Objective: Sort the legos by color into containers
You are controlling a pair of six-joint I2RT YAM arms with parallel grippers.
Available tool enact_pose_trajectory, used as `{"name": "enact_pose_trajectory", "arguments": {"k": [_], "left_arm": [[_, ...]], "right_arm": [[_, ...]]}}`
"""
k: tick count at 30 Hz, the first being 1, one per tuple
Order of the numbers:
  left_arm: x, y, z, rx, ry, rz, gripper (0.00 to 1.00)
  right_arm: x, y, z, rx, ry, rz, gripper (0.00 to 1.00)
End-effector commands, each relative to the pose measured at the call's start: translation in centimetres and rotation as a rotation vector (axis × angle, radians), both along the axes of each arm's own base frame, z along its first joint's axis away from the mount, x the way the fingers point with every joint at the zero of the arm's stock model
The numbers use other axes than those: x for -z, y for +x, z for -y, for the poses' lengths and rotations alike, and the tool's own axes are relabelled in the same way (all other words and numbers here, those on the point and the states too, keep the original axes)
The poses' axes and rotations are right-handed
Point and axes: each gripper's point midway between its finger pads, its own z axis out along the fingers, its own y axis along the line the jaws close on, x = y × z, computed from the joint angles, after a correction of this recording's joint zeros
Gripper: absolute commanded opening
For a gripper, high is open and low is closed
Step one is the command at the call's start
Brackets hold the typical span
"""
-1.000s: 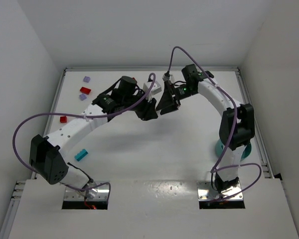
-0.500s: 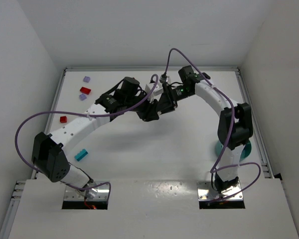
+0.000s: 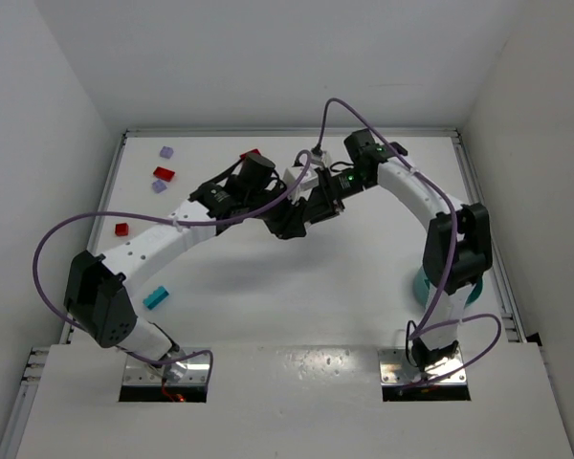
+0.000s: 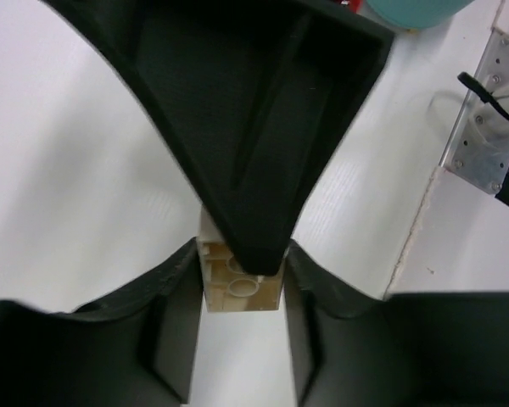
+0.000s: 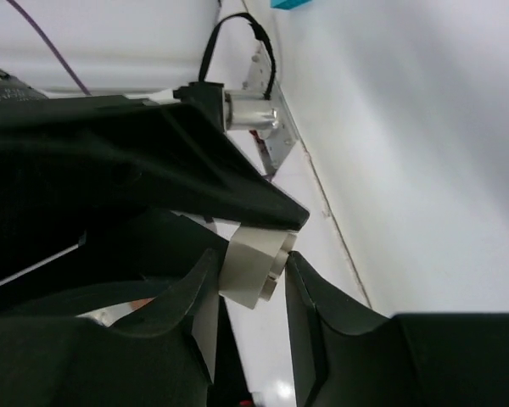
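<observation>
Seemingly mid-handover, the left gripper (image 3: 289, 222) is opening and the right gripper (image 3: 314, 206) pinches the beige brick (image 4: 237, 292); next, the left should finish letting go so it can travel to the teal dish (image 3: 420, 283).

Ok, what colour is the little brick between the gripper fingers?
Beige. The brick shows best in the left wrist view.

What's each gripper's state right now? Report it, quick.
Left gripper: opening, letting go of the beige lego.
Right gripper: closed on the same beige lego.
</observation>
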Motion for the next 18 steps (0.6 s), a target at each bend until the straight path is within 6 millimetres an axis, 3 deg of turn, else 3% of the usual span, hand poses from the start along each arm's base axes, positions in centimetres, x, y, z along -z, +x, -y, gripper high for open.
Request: {"name": "enact_pose_trajectory", "arguments": {"k": [1, 3, 4, 6, 7, 9, 13, 14, 17, 18], "left_arm": [[-3.8, 1.5, 0.3, -0.046, -0.089, 0.09, 0.48], [-3.8, 1.4, 0.4, -0.053, -0.094, 0.079, 0.67], [-4.2, 1.3, 0.3, -0.058, -0.102, 0.079, 0.83], [-4.5, 1.2, 0.2, -0.058, -0.108, 0.086, 0.91], [-4.5, 1.4, 0.1, -0.068, -0.103, 0.091, 0.98], [-5.6, 1.7, -0.7, -0.123, -0.097, 0.108, 1.0], [-5.8, 2.8, -3.6, -0.257, -0.065, 0.095, 1.0], [-5.4, 3.3, -4.6, -0.275, -0.044, 0.092, 1.0], [-4.5, 3.2, -5.5, -0.232, -0.003, 0.065, 1.0], [-4.4, 3.1, -5.5, -0.222, -0.004, 0.045, 1.0]], "right_arm": [[0.8, -0.2, 1.8, -0.005, -0.105, 0.15, 0.0], [1.0, -0.2, 2.6, 0.001, -0.14, 0.164, 0.0], [1.3, 0.0, 3.3, 0.014, -0.171, 0.19, 0.0], [1.6, 0.0, 4.1, 0.026, -0.205, 0.222, 0.0], [2.0, 0.5, 6.0, 0.064, -0.277, 0.237, 0.0], [2.4, 0.7, 8.0, 0.096, -0.332, 0.265, 0.0], [3.5, -1.2, 14.6, 0.155, -0.496, 0.273, 0.0], [3.2, -1.2, 16.4, 0.189, -0.525, 0.292, 0.0], [2.1, -2.6, 20.6, 0.19, -0.671, 0.456, 0.0], [2.3, -3.0, 22.8, 0.183, -0.744, 0.499, 0.0]]}}
